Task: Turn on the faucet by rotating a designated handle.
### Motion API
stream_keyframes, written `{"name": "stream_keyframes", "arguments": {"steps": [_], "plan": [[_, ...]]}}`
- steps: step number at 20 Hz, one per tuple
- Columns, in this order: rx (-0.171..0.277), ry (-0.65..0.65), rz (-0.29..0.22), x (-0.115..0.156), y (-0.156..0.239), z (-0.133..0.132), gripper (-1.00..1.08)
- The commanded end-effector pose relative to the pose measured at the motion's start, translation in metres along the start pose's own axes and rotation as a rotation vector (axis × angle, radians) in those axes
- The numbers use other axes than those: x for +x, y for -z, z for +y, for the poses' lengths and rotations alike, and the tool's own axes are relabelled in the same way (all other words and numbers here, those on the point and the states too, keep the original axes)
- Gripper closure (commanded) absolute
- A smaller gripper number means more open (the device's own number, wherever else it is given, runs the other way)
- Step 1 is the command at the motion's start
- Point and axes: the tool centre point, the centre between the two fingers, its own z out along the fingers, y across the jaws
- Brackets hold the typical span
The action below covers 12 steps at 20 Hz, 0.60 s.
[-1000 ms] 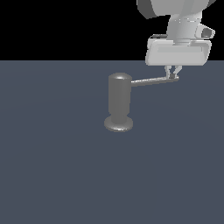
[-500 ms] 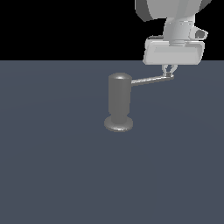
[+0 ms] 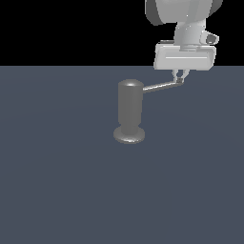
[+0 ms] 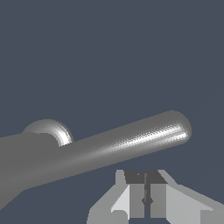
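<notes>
The faucet (image 3: 129,107) is a dull grey upright cylinder with a domed top on a flared round base. Its handle (image 3: 162,86), a thin grey rod, juts from the upper part toward the exterior view's right. My gripper (image 3: 179,77) hangs right at the handle's rounded tip, with its jaws pressed together and nothing between them. In the wrist view the handle (image 4: 127,144) runs across just beyond the shut gripper (image 4: 144,174), which sits beside the rod rather than around it. The faucet body (image 4: 19,159) fills that view's edge.
A plain dark blue-grey floor (image 3: 62,181) spreads all around the faucet. My white arm (image 3: 186,28) comes down from above at the exterior view's right.
My gripper has moved toward the exterior view's left, staying at the handle's tip. The tip has swung that way with it, so the rod looks shorter now.
</notes>
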Motion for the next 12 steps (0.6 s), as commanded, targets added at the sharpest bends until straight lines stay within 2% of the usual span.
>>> {"name": "stream_keyframes", "arguments": {"steps": [1, 12], "plan": [[0.003, 0.007, -0.005, 0.009, -0.008, -0.007, 1.08], [0.002, 0.000, -0.009, 0.033, -0.011, -0.006, 1.08]]}}
